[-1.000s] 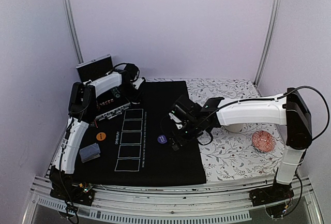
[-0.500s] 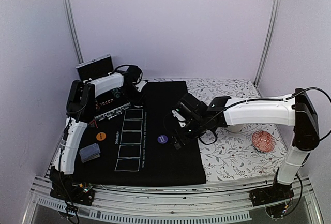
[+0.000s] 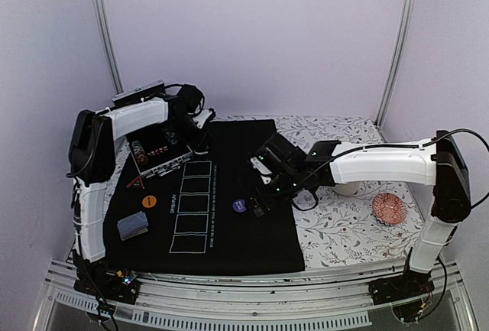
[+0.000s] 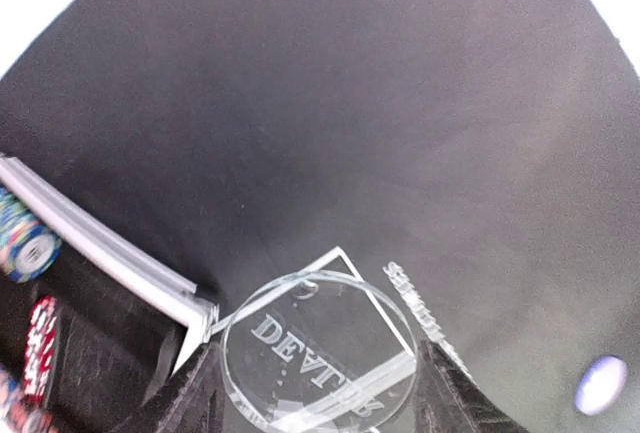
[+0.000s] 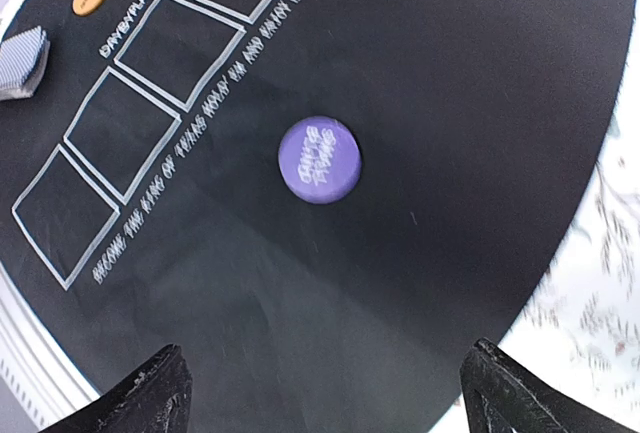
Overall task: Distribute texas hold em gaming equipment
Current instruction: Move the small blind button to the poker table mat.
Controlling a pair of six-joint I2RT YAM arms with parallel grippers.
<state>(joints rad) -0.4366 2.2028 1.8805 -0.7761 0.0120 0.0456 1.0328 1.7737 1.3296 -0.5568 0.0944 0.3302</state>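
My left gripper (image 4: 315, 385) is shut on a clear round disc (image 4: 320, 348) with lettering, held above the black mat (image 4: 400, 103) beside the chip case (image 4: 100, 253). In the top view this gripper (image 3: 189, 134) hangs at the mat's far left corner. Striped poker chips (image 4: 25, 243) lie in the case. A purple disc (image 5: 319, 159) rests on the mat, ahead of my open right gripper (image 5: 325, 393), which hovers over bare mat (image 3: 260, 193). An orange disc (image 3: 150, 201), a red triangle marker (image 3: 136, 183) and a stack of cards (image 3: 132, 225) sit on the mat's left side.
The open chip case (image 3: 157, 155) lies at the mat's back left. White card outlines (image 3: 191, 209) run down the mat. A small reddish patterned dish (image 3: 390, 209) stands on the floral cloth at the right. The right arm crosses over that cloth.
The left arm's elbow has swung out to the left, its gripper keeping the clear disc nearly in place over the mat's far corner. The right gripper has hardly moved.
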